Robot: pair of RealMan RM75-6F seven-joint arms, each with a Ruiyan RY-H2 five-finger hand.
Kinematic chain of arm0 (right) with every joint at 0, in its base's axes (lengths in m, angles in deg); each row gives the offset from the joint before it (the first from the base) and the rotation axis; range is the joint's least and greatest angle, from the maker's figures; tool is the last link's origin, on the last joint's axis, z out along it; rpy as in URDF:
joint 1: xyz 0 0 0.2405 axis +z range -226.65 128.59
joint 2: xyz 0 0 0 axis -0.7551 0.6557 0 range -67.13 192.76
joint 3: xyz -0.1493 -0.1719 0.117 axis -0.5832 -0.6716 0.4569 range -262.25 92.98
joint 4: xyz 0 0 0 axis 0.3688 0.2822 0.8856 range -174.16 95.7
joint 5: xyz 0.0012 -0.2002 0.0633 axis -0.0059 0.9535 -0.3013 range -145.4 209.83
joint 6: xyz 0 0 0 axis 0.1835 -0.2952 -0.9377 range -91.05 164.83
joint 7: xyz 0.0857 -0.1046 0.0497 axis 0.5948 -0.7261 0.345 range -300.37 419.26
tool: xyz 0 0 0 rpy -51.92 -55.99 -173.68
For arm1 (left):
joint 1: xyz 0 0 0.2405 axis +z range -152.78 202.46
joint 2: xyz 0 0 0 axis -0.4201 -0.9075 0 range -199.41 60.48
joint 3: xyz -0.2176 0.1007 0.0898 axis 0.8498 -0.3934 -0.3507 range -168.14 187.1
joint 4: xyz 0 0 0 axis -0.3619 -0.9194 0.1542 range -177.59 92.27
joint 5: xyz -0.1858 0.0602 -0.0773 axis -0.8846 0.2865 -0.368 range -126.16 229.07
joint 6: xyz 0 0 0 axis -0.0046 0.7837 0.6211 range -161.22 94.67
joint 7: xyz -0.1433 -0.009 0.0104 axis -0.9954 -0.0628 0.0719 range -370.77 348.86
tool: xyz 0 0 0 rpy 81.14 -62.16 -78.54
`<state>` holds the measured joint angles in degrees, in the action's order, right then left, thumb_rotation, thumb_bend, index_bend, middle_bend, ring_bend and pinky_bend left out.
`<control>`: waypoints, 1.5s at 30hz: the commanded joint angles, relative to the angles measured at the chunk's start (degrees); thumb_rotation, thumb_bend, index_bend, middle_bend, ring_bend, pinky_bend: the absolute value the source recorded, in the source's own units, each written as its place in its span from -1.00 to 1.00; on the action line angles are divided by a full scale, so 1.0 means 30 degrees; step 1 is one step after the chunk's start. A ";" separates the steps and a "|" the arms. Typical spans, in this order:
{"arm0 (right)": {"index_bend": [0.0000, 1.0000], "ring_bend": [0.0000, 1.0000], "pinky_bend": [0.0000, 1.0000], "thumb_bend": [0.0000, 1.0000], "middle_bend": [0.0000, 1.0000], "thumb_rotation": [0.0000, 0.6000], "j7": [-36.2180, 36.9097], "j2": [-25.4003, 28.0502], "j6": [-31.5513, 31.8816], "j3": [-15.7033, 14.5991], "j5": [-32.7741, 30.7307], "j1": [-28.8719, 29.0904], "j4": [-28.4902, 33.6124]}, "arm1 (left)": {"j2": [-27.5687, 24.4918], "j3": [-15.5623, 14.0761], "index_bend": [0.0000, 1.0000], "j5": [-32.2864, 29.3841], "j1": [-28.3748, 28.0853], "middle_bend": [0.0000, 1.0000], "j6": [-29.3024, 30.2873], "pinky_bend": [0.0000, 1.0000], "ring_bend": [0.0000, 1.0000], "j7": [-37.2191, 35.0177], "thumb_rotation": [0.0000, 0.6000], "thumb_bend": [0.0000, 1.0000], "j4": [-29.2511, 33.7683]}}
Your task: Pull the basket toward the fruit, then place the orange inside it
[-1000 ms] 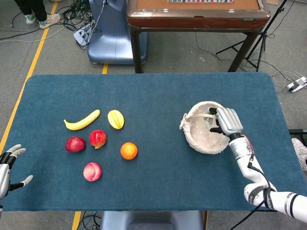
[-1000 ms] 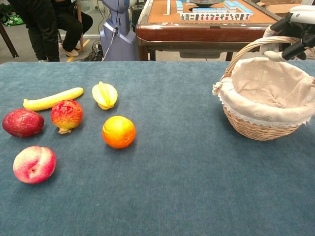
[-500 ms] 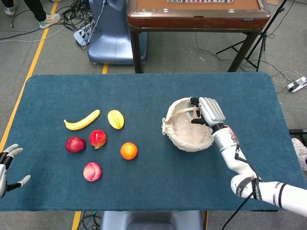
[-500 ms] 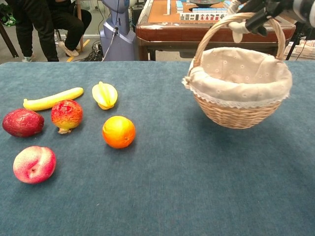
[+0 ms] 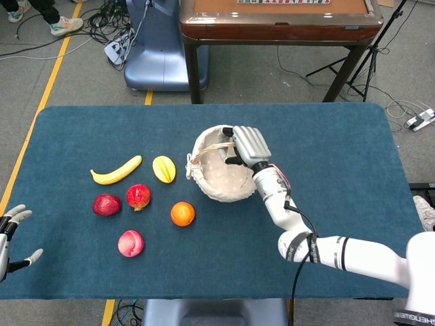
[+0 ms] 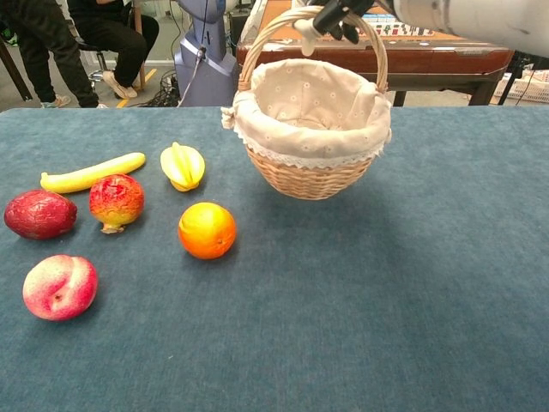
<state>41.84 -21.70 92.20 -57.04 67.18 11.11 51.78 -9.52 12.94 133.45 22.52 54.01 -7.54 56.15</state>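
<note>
Basket held by its handle beside the fruit

Basket, wicker with a cloth lining, hangs over the blue surface, just right of the starfruit. The right hand has its fingers clamped on the handle. The orange lies in front of the basket. The left hand waits at the near left edge, fingers apart.

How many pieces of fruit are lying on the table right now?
6, all left of the basket: banana, starfruit, pomegranate, dark red fruit, peach, orange. The basket's lined inside shows no fruit.
</note>
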 commanded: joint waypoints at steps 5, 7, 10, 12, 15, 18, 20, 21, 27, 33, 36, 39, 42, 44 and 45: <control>0.10 0.23 0.45 -0.14 0.03 1.00 -0.0850 -0.2249 0.0204 0.0320 -0.1158 0.1832 -0.2981 | -0.0075 -0.0003 -0.45 0.0030 0.0024 -0.69 0.0007 -0.59 -0.57 -0.0061 1.00 -0.70 -0.0001; 0.07 0.18 0.42 -0.16 0.00 1.00 -0.0851 -0.2667 0.0017 0.0371 -0.1434 0.2117 -0.3628 | -0.0103 0.0000 -0.45 0.0035 0.0047 -0.69 0.0040 -0.59 -0.57 -0.0074 1.00 -0.70 0.0004; -0.10 0.04 0.30 -0.20 -0.13 1.00 -0.0798 -0.3117 -0.0667 0.0373 -0.1822 0.2489 -0.4475 | -0.0138 -0.0045 -0.45 0.0006 0.0089 -0.69 0.0005 -0.59 -0.57 -0.0099 1.00 -0.70 0.0057; -0.31 -0.10 0.18 -0.26 -0.27 1.00 -0.0713 -0.3314 -0.1258 0.0324 -0.2061 0.2668 -0.4949 | -0.0170 -0.0071 -0.45 0.0033 0.0127 -0.69 0.0039 -0.59 -0.57 -0.0077 1.00 -0.70 0.0082; -0.71 -0.43 -0.13 -0.37 -0.60 1.00 -0.0698 -0.3417 -0.2050 0.0169 -0.2427 0.2843 -0.5466 | -0.0250 -0.0052 -0.46 -0.0032 0.0186 -0.69 0.0100 -0.59 -0.57 -0.0076 1.00 -0.70 0.0114; -0.99 -0.80 -0.55 -0.47 -0.92 1.00 -0.0787 -0.3412 -0.2424 -0.0003 -0.2755 0.2939 -0.5809 | -0.0311 -0.0050 -0.46 -0.0056 0.0231 -0.69 0.0141 -0.59 -0.57 -0.0045 1.00 -0.70 0.0135; -1.00 -0.94 -0.77 -0.51 -0.99 1.00 -0.0789 -0.3328 -0.2594 -0.0105 -0.2853 0.2920 -0.5829 | -0.0333 -0.0079 -0.46 -0.0045 0.0239 -0.69 0.0114 -0.59 -0.57 0.0004 1.00 -0.70 0.0175; -1.00 -0.98 -0.85 -0.54 -1.00 1.00 -0.0870 -0.3210 -0.2594 -0.0188 -0.2866 0.2906 -0.5796 | -0.0335 -0.0097 -0.46 -0.0031 0.0240 -0.69 0.0095 -0.59 -0.57 0.0044 1.00 -0.70 0.0215; -1.00 -1.00 -1.00 -0.79 -1.00 1.00 -0.0929 -0.2171 -0.2220 -0.0496 -0.2288 0.2432 -0.4997 | -0.0307 -0.0053 -0.46 0.0100 0.0138 -0.69 0.0066 -0.59 -0.57 0.0295 1.00 -0.70 0.0405; -1.00 -1.00 -1.00 -0.86 -1.00 1.00 -0.0338 -0.0121 -0.1734 -0.0807 -0.1055 0.1110 -0.2839 | -0.0216 0.0096 -0.46 0.0127 -0.0165 -0.69 -0.0218 -0.59 -0.57 0.0491 1.00 -0.70 0.0483; -1.00 -1.00 -1.00 -0.87 -1.00 1.00 0.0092 0.0893 -0.1104 -0.1093 0.0100 0.0208 -0.1596 | -0.0097 0.0180 -0.46 0.0107 -0.0375 -0.69 -0.0474 -0.59 -0.57 0.0389 1.00 -0.70 0.0411; -1.00 -1.00 -0.99 -0.86 -1.00 1.00 0.0326 0.1965 0.0601 -0.1778 0.2138 -0.1141 -0.0051 | 0.0039 0.0233 -0.46 0.0235 -0.0728 -0.69 -0.0913 -0.59 -0.57 0.0248 1.00 -0.70 0.0296; -1.00 -1.00 -0.87 -0.80 -1.00 1.00 0.0593 0.3060 0.2123 -0.2474 0.3768 -0.2558 0.1364 | 0.0126 0.0214 -0.46 0.0755 -0.1202 -0.69 -0.1407 -0.59 -0.57 -0.0039 1.00 -0.70 0.0042; -1.00 -1.00 -0.82 -0.77 -1.00 1.00 0.0817 0.3791 0.2793 -0.2892 0.4579 -0.3406 0.2107 | 0.0040 0.0173 -0.46 0.1193 -0.1603 -0.69 -0.1885 -0.59 -0.57 -0.0485 1.00 -0.70 -0.0069; -1.00 -1.00 -0.80 -0.76 -1.00 1.00 0.0927 0.4195 0.3084 -0.3116 0.4985 -0.3833 0.2443 | -0.0011 0.0157 -0.46 0.1489 -0.1827 -0.69 -0.2099 -0.59 -0.57 -0.0756 1.00 -0.70 -0.0146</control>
<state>43.42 -12.25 98.82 -64.21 78.80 2.93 55.98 -9.40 13.51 136.92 17.94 48.66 -8.85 56.12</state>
